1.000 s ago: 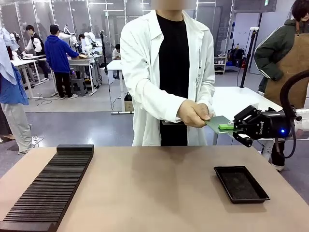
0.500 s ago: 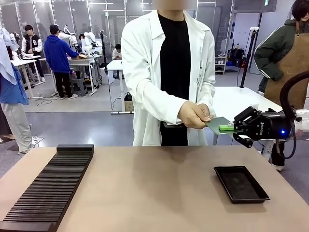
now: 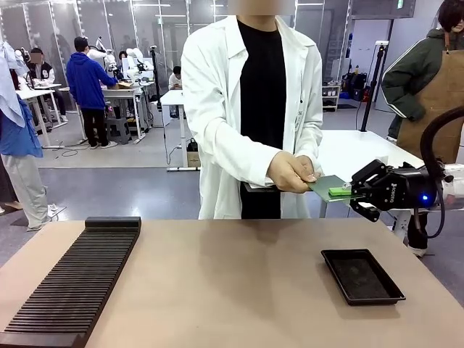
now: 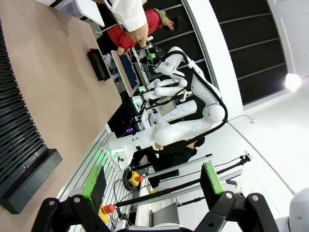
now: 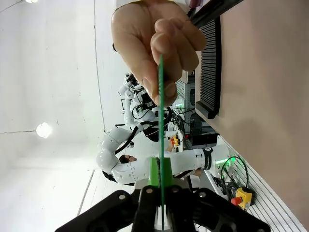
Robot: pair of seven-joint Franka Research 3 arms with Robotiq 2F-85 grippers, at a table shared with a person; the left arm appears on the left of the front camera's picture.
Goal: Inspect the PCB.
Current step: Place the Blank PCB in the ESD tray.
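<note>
A person's hand [image 3: 291, 172] and the robot's right claw [image 3: 341, 191] each grip one end of the PCB [image 3: 325, 185] at the far side of the table [image 3: 232, 290]. A black tray [image 3: 362, 275] lies on the table nearby.

Tan desk [image 3: 217, 283] runs across the front. Black slotted rack [image 3: 76, 283] lies on its L side, long axis front to back, w/ a plain block capping the far end. Shallow black rect. tray [image 3: 360, 275] sits flat on the R side, well apart from the rack. Person in white lab coat [image 3: 217, 109] over black top stands at the far edge, approx. centre. Behind on R: person in green jacket w/ brown apron [image 3: 435, 94], beside a white table [image 3: 355, 148]. Bkgd L: someone in blue hoodie [image 3: 87, 76] at workbenches.
</note>
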